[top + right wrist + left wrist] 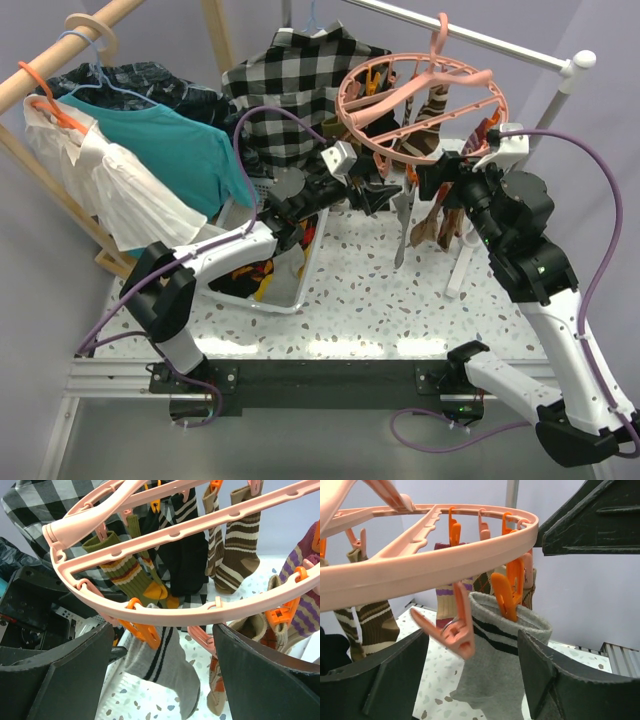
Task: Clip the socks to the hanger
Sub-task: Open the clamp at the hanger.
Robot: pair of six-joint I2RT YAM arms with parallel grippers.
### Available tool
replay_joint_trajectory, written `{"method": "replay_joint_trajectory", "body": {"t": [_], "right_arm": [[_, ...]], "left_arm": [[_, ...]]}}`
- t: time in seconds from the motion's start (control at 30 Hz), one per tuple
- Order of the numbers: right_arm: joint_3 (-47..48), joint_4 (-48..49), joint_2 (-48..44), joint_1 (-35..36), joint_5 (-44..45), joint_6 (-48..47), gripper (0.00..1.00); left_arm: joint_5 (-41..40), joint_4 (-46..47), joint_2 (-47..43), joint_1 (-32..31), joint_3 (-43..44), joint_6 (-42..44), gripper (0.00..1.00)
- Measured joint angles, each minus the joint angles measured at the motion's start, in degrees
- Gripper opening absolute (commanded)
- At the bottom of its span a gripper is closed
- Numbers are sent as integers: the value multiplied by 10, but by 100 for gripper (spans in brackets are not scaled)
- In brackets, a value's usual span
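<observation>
The salmon-pink hanger (420,95) hangs by its hook from a metal rail, and several socks dangle from its pegs. A grey sock (495,670) with two black stripes is pinched at its cuff by an orange peg (507,592). It hangs just beyond the wide-apart fingers of my left gripper (472,645), just below the ring (420,575). An empty pink peg (452,627) swings beside it. My right gripper (162,630) stands open under the ring's near rim (190,612), facing the same grey sock (160,665). Olive (125,572), black (187,555) and brown striped socks (240,545) hang further back.
A white mesh basket (290,285) holding clothes stands at the left on the speckled table (380,310). A checked shirt (290,90) hangs behind it. A teal shirt (170,150) and a white garment (110,190) hang on the wooden rack. A white post (462,265) rises near the right arm.
</observation>
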Motion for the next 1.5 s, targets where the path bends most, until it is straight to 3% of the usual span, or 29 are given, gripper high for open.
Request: {"method": "replay_joint_trajectory", "body": {"t": [0.37,0.8,1.33,1.5], "right_arm": [[0,0,0,0,0,-5,84],[0,-7,-16,0,-23,-13,83],[61,-33,18,0,-229,-27,73],[61,-35,47,0,-237,-9,65]], "left_arm": [[25,5,10,0,10,-16,43],[-24,14,-37,-1,-45,-33,30],[-141,-17,-59,-62,-50,18,22],[-188,-29,-59,-88,-49,51,22]]}}
